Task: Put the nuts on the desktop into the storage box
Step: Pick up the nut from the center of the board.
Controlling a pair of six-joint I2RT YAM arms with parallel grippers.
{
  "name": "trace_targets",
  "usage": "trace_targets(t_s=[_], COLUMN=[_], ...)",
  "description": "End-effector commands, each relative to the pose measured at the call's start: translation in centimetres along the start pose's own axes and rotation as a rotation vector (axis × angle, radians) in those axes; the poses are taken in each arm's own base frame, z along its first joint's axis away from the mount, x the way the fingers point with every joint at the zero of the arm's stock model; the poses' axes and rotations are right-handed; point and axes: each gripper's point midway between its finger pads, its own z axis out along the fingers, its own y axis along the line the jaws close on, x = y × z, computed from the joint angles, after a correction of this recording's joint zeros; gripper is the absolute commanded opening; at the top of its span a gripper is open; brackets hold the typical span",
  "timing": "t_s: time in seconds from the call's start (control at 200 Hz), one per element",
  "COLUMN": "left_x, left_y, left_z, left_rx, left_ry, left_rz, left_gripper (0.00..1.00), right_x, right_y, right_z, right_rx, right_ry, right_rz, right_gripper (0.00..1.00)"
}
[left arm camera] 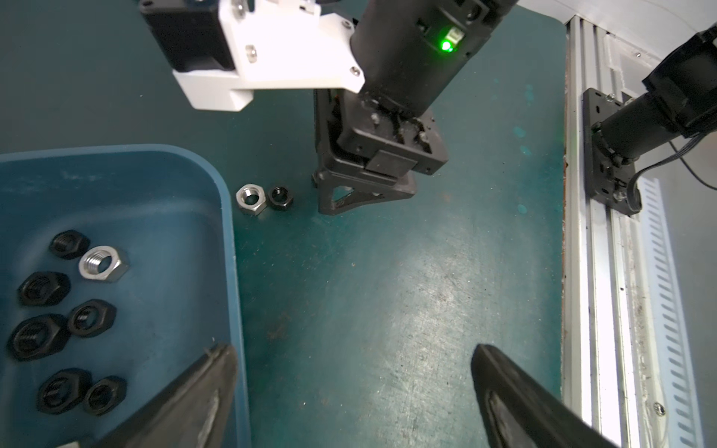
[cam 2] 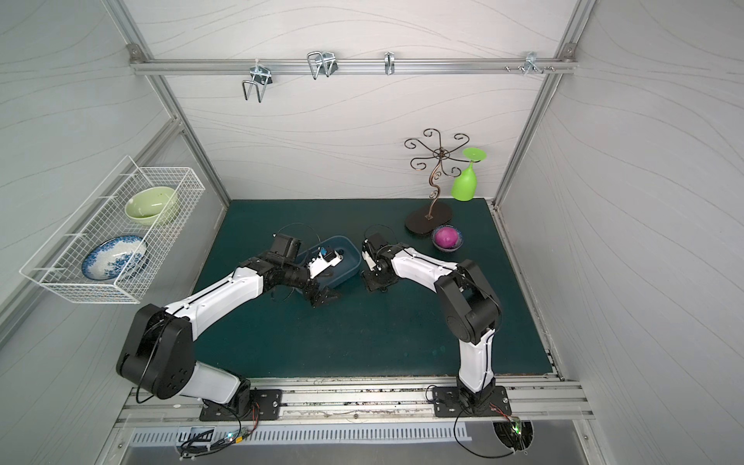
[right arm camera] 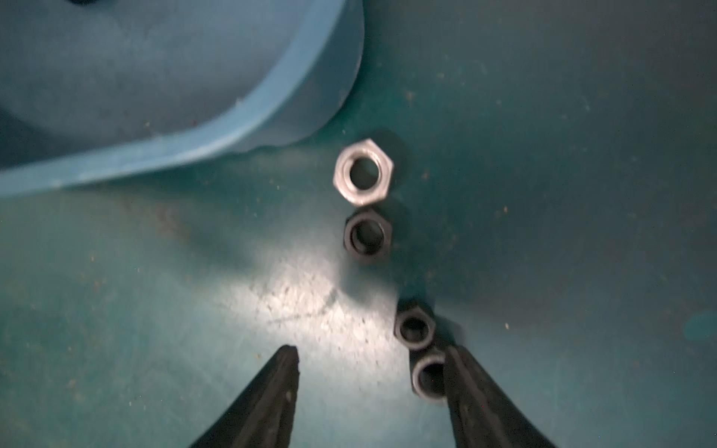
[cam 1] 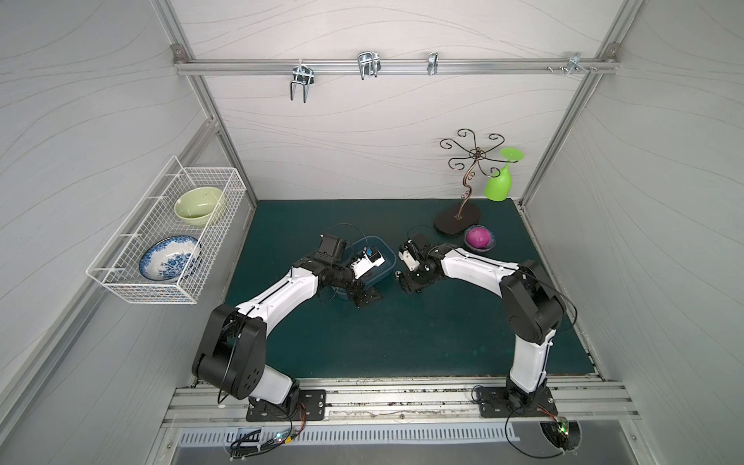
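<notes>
The blue-grey storage box (cam 1: 385, 250) (left arm camera: 229, 217) stands mid-desktop (cam 1: 402, 342) and holds several nuts, mostly black (left arm camera: 43, 288) and one silver (left arm camera: 104, 263). Beside the box a silver nut (right arm camera: 363, 171) (left arm camera: 250, 198) and a black nut (right arm camera: 367, 236) (left arm camera: 280, 198) lie flat. Two more dark nuts (right arm camera: 414, 327) lie by my right gripper (right arm camera: 370, 351) (cam 1: 408, 286). Its jaws stand apart just above the desktop. One of those nuts (right arm camera: 426, 374) is partly hidden behind the tip of one finger. My left gripper (left arm camera: 353, 349) (cam 1: 368, 300) is wide open and empty, with one finger over the box's rim.
A small bowl with a magenta ball (cam 1: 478, 238), a curly metal stand (cam 1: 459, 219) and a green glass (cam 1: 501, 183) stand at the back right. A white wire basket (cam 1: 169, 233) with two bowls hangs on the left wall. An aluminium rail (left arm camera: 605, 271) edges the front.
</notes>
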Motion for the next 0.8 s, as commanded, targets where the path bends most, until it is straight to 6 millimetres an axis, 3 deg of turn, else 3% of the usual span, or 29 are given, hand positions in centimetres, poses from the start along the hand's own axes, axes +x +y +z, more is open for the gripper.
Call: trace_targets(t_s=[0.0, 0.44, 0.795], left_x=[-0.1, 0.4, 0.5], left_y=[0.5, 0.6, 0.5], left_z=[0.2, 0.3, 0.3], left_rx=[-0.017, -0.022, -0.019], left_ry=[0.000, 0.019, 0.028], left_rz=[0.028, 0.039, 0.042], left_gripper=[0.99, 0.99, 0.99], right_x=[-1.5, -1.7, -1.6], right_y=[0.0, -0.5, -0.6], right_z=[0.5, 4.0, 4.6], right_rx=[-0.016, -0.044, -0.042], right_ry=[-0.025, 0.026, 0.046], right_rz=[-0.011, 0.005, -0.014], right_gripper=[0.61, 0.41, 0.27])
